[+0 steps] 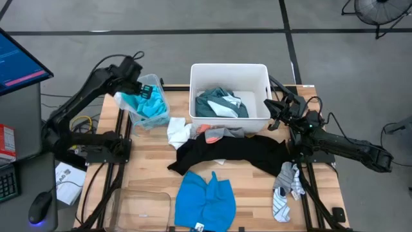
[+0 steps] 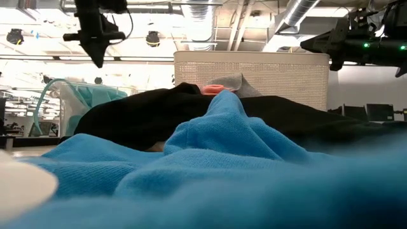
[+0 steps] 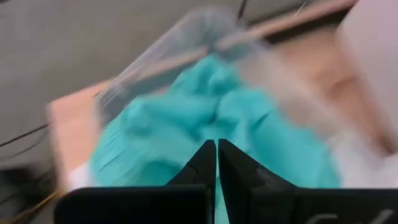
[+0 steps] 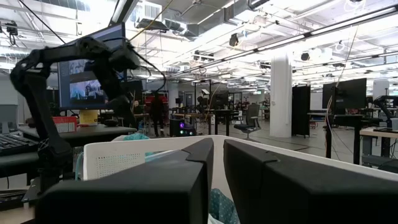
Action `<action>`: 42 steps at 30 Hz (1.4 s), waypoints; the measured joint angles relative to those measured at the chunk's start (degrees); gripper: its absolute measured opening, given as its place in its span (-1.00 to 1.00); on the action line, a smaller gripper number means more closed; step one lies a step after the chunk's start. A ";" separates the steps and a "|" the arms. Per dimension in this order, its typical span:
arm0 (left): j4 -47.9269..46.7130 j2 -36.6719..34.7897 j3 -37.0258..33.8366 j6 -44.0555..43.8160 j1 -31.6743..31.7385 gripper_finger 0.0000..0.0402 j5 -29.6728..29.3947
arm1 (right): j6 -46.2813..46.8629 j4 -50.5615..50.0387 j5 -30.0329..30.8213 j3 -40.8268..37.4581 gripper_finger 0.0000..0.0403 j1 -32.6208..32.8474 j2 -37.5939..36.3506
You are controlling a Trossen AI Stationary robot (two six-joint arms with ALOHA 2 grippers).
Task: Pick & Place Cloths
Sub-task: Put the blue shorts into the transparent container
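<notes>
Left gripper (image 1: 145, 90) is held, fingers together, over turquoise cloth (image 1: 149, 107) in clear bin (image 1: 158, 96).
Right gripper (image 1: 275, 115), fingers nearly together, is parked beside white tub (image 1: 229, 69); black garment (image 1: 238, 154) is spread between.

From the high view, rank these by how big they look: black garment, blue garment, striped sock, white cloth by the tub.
Largest to smallest in the high view:
1. black garment
2. blue garment, close behind the black one
3. white cloth and striped sock look about alike; the cloth is partly tucked under others, so I won't rank them.

Open-plan robotics lab: exposed ceiling ducts (image 4: 168, 25), rows of desks with monitors (image 4: 93, 74), office chairs (image 4: 249, 118), concrete floor (image 1: 193, 38).
</notes>
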 joint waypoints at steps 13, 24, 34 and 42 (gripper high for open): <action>-10.09 13.81 4.02 -0.67 0.48 -1.00 -10.82 | 0.00 0.02 0.00 0.02 -0.81 -0.01 0.01; -10.38 18.91 0.87 -0.90 0.85 -1.00 -10.05 | -0.01 0.01 0.00 0.02 -0.81 -0.01 -0.01; 4.53 18.95 -8.77 -1.34 0.85 -1.00 -3.31 | -0.01 0.01 0.00 0.02 -0.81 0.00 -0.01; 15.03 18.95 -16.88 -0.21 1.37 -1.00 2.52 | 0.00 0.00 0.00 0.00 -0.81 0.00 -0.01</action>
